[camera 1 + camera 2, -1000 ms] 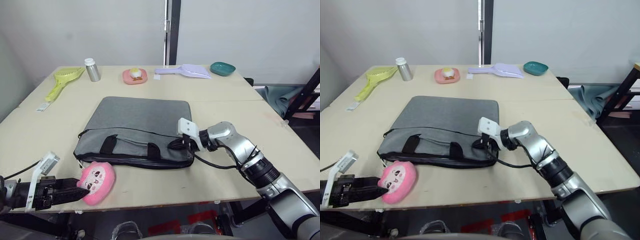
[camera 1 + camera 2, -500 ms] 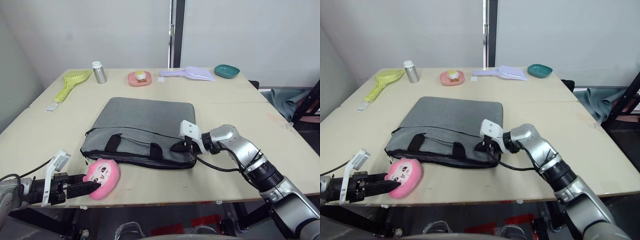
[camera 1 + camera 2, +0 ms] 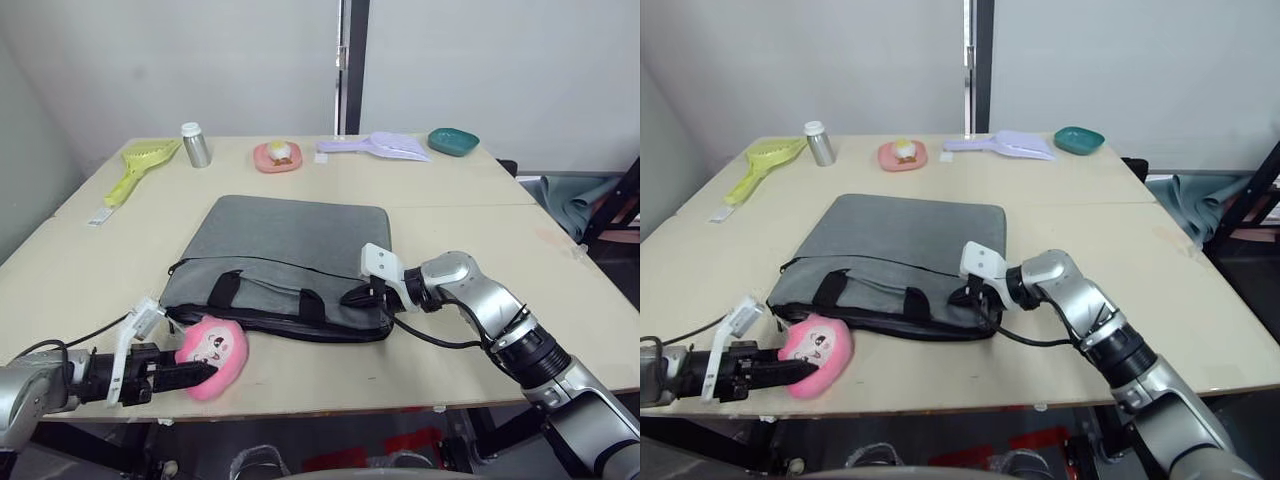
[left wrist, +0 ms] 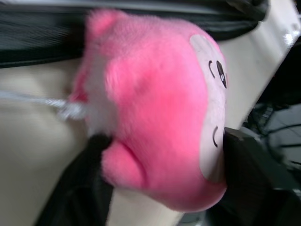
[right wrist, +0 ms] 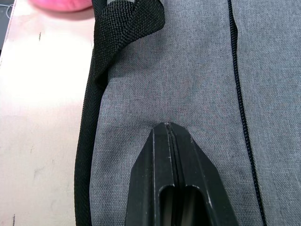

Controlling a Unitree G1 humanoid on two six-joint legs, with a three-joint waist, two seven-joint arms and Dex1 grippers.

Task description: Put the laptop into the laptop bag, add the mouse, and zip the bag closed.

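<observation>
The bag (image 3: 280, 262) lies flat mid-worktop (image 3: 560, 260); the right end effector (image 3: 357, 296), pressed together, rests on its 4 o'clock corner. The left end effector (image 3: 185, 372) is closing on a pink plush (image 3: 212, 344) at 7 o'clock. Soft fabric likely sags, so the stiff zipper edge or handles (image 3: 265, 295) look best to grip.

Even, soft indoor light falls from above, leaving only faint shadows on the table (image 3: 90, 260). In the left wrist view the pink plush toy (image 4: 155, 108) is blurred and soft between the fingers. Beside the right fingers, glare washes out the tabletop.

Silver arms w/ black joints, black cables, white wrist brackets, black two-finger tools.
</observation>
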